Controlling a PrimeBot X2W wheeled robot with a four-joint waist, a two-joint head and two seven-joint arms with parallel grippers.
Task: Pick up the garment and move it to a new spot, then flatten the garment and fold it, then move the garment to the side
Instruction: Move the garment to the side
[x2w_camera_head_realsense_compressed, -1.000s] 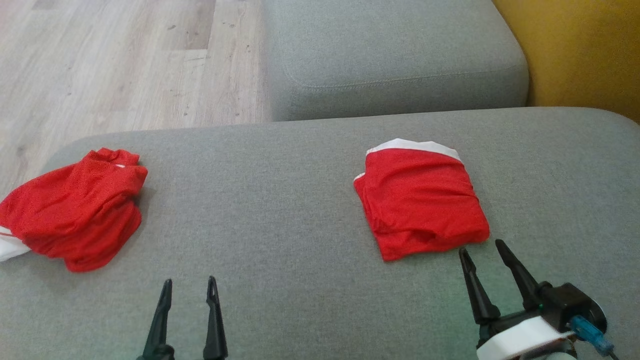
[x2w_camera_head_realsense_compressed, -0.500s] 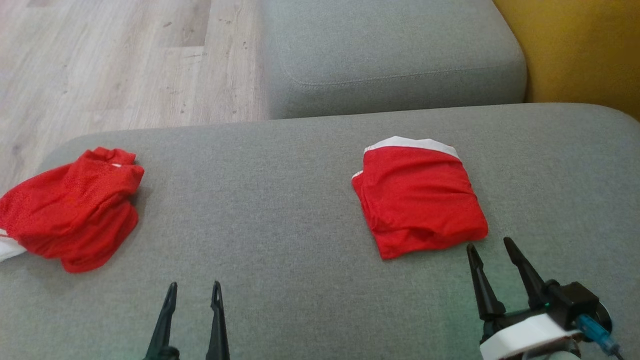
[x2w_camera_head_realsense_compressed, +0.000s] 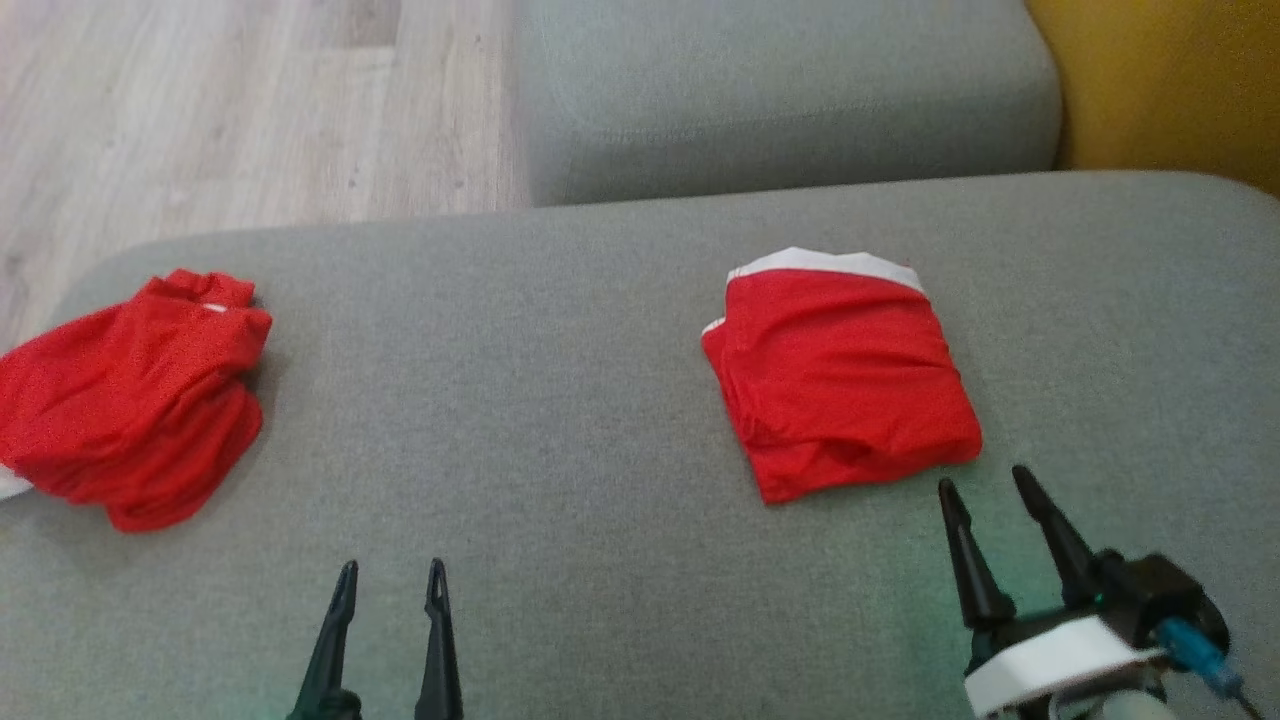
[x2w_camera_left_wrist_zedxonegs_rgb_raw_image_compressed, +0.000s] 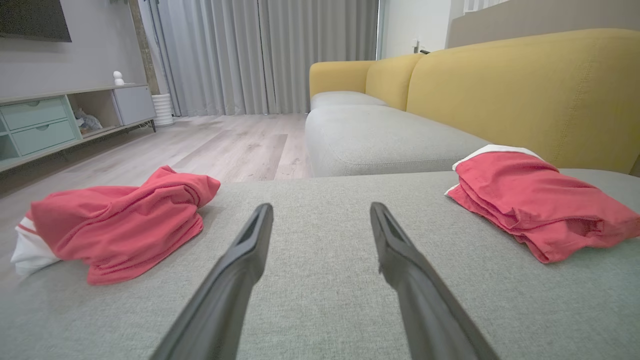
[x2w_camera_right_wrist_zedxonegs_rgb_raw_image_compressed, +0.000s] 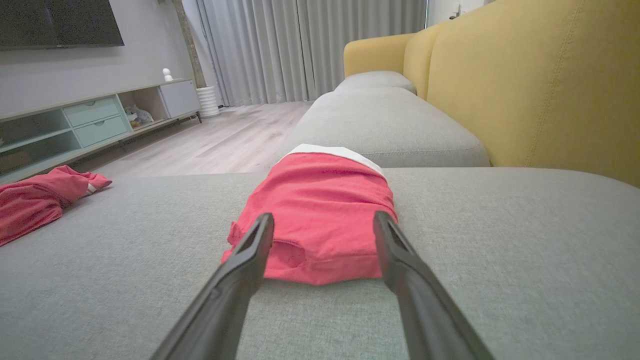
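A folded red garment with a white band (x2w_camera_head_realsense_compressed: 840, 375) (x2w_camera_right_wrist_zedxonegs_rgb_raw_image_compressed: 322, 212) (x2w_camera_left_wrist_zedxonegs_rgb_raw_image_compressed: 530, 200) lies flat on the grey sofa seat (x2w_camera_head_realsense_compressed: 560, 400) at the right. A second red garment (x2w_camera_head_realsense_compressed: 125, 395) (x2w_camera_left_wrist_zedxonegs_rgb_raw_image_compressed: 120, 222) (x2w_camera_right_wrist_zedxonegs_rgb_raw_image_compressed: 35, 202) sits crumpled near the seat's left edge. My right gripper (x2w_camera_head_realsense_compressed: 985, 482) (x2w_camera_right_wrist_zedxonegs_rgb_raw_image_compressed: 322, 220) stands open just short of the folded garment's near edge, empty. My left gripper (x2w_camera_head_realsense_compressed: 392, 568) (x2w_camera_left_wrist_zedxonegs_rgb_raw_image_compressed: 320, 210) is open too, low over the bare seat between the two garments.
Another grey seat cushion (x2w_camera_head_realsense_compressed: 790, 90) lies beyond, with the yellow sofa back (x2w_camera_head_realsense_compressed: 1170, 80) at the right. Wooden floor (x2w_camera_head_realsense_compressed: 220, 110) runs past the seat's left and far edges. A low cabinet (x2w_camera_left_wrist_zedxonegs_rgb_raw_image_compressed: 60, 120) stands against the wall.
The head camera has tilted, so the whole scene has slid up the picture a little. Both grippers hold much the same pose, and the garments lie as before.
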